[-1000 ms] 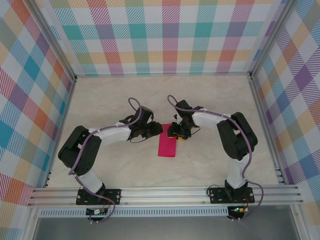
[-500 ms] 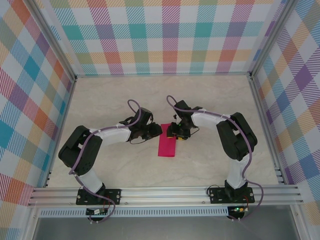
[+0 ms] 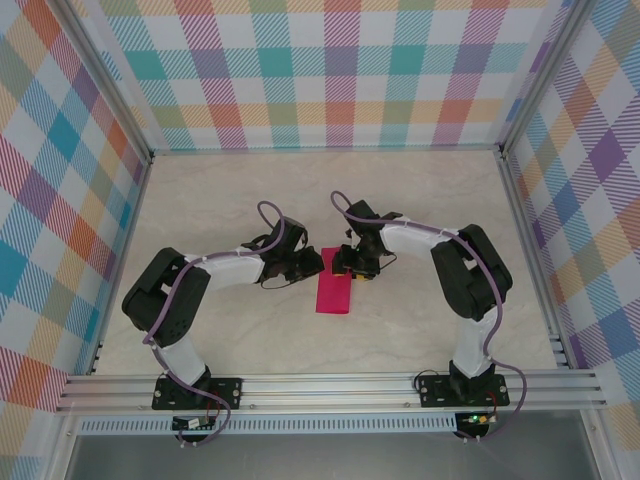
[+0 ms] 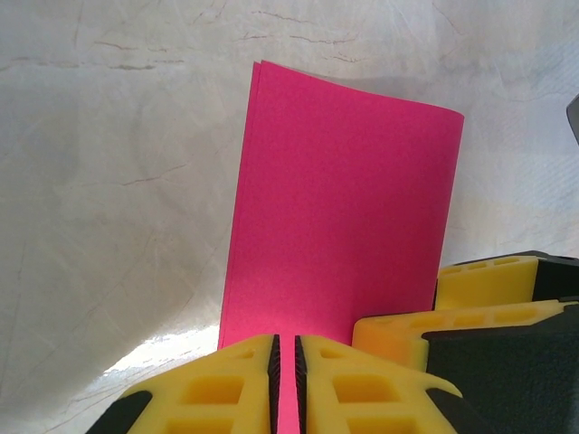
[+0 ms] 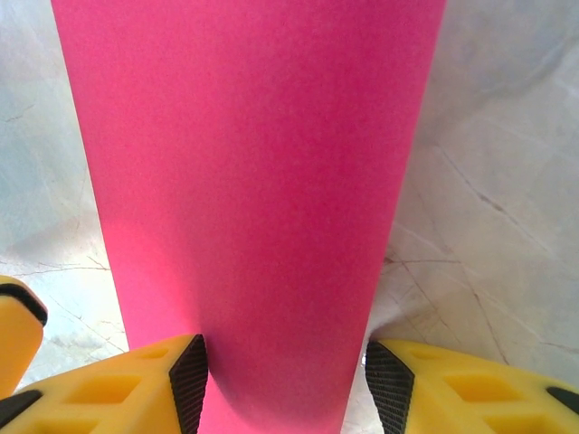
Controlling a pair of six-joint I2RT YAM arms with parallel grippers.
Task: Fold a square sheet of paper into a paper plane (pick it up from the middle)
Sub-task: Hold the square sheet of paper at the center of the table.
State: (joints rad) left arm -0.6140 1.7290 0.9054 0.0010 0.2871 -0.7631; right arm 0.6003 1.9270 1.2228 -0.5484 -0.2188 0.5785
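Pink folded paper (image 4: 344, 208) lying flat; left gripper (image 4: 286, 353) jaws nearly closed above it, not pinching it, straddled by right gripper (image 5: 285, 366) jaws spread wide.

Lab enclosure: checked walls (image 3: 330, 70), aluminium rails (image 3: 330, 385)

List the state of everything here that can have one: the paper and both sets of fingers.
Sheet of paper: folded in half into a narrow rectangle, lying on the table.
Left fingers: nearly closed over the sheet, not gripping it.
Right fingers: open, one on either side of the sheet's end.
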